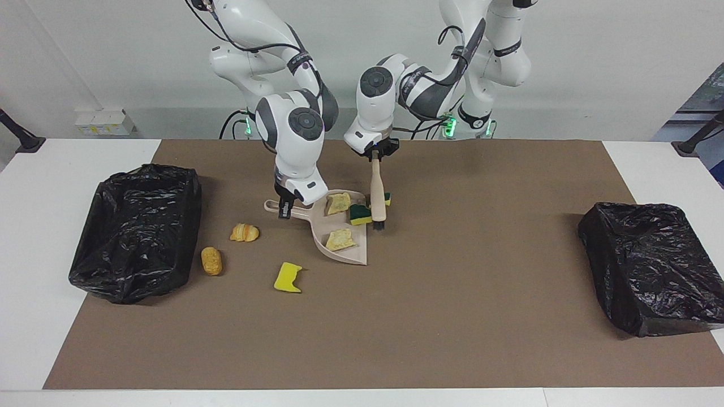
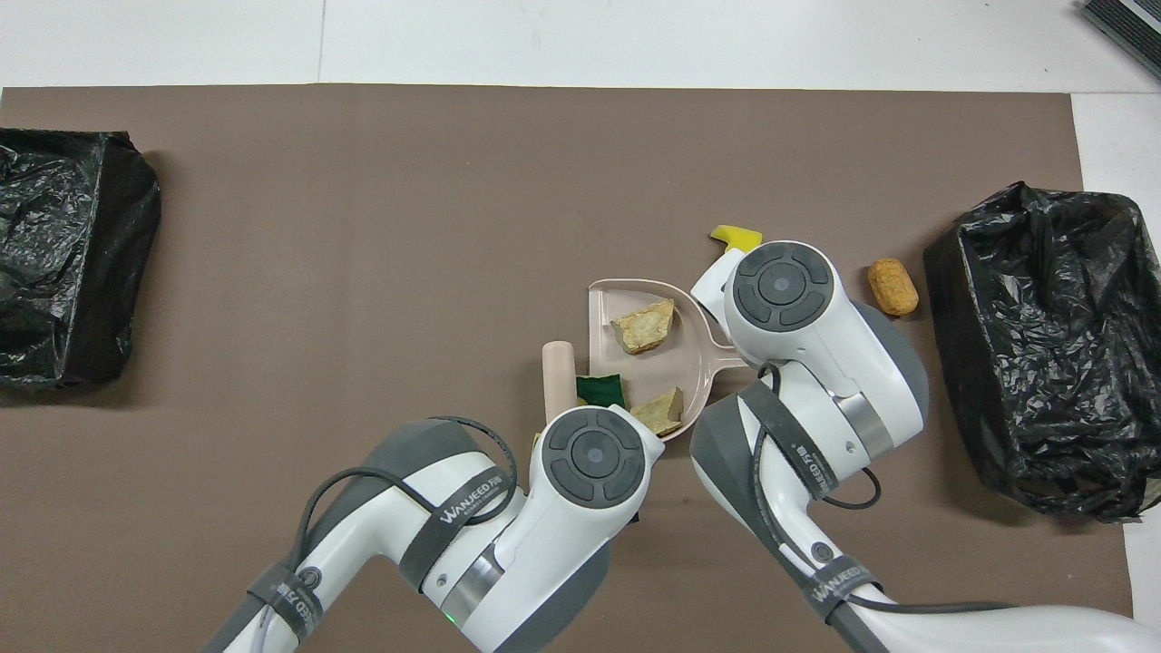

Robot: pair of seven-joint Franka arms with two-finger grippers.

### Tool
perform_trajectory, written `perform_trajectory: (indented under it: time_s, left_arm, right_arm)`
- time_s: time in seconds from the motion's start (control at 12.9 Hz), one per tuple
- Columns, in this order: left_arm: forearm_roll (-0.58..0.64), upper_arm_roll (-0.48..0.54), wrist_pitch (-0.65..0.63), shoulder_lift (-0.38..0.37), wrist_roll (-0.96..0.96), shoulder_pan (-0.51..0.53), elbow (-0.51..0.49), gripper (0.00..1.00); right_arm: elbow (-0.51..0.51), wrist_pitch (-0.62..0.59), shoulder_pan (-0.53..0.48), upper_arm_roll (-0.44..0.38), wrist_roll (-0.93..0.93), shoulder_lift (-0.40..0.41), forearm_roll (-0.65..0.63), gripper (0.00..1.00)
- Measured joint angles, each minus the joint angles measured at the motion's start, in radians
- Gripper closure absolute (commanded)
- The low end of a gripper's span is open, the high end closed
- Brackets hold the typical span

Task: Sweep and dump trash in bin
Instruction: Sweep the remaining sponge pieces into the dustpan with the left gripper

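Note:
My right gripper [image 1: 284, 210] is shut on the handle of the beige dustpan [image 1: 352, 258], which is tilted, its handle end held up off the mat. Two tan scraps of trash [image 1: 338, 203] [image 1: 341, 240] rest in the pan [image 2: 689, 363]. A green-topped sponge chunk [image 1: 360, 215] [image 2: 600, 390] lies across the pan's open edge. My left gripper [image 1: 375, 157] is shut on the top of the beige brush [image 1: 377, 195], whose bristles are lifted off the mat beside that chunk. A second green chunk [image 1: 387, 198] peeks out next to the brush handle. A croissant piece [image 1: 244, 232], a bread roll [image 1: 211, 260] and a yellow sponge [image 1: 288, 277] lie loose toward the right arm's end.
A black-bagged bin [image 1: 138, 229] stands at the right arm's end of the brown mat, close to the loose scraps. Another black-bagged bin [image 1: 650, 265] stands at the left arm's end. In the overhead view both wrists hide their grippers.

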Motion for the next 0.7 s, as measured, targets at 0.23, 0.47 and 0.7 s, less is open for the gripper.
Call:
perform_trajectory:
  time_s: [0.23,0.47,0.7]
  left_arm:
    - [0.0,-0.002,-0.038,-0.024,-0.178,-0.014,-0.035,1.0]
    - [-0.067,-0.002,-0.018,-0.075,-0.22,-0.015,-0.145,1.0]
    - [-0.156,0.003,0.099,-0.096,-0.225,-0.015,-0.226,1.0]
  right_arm:
    - [-0.015,0.012,-0.001,0.0,0.0,-0.006,0.0,1.0]
    - [-0.029,0.022,-0.002,0.0,0.0,-0.013,0.0,1.0]
    - [-0.053,0.027,-0.003,0.0,-0.021,-0.025,0.0,1.0]
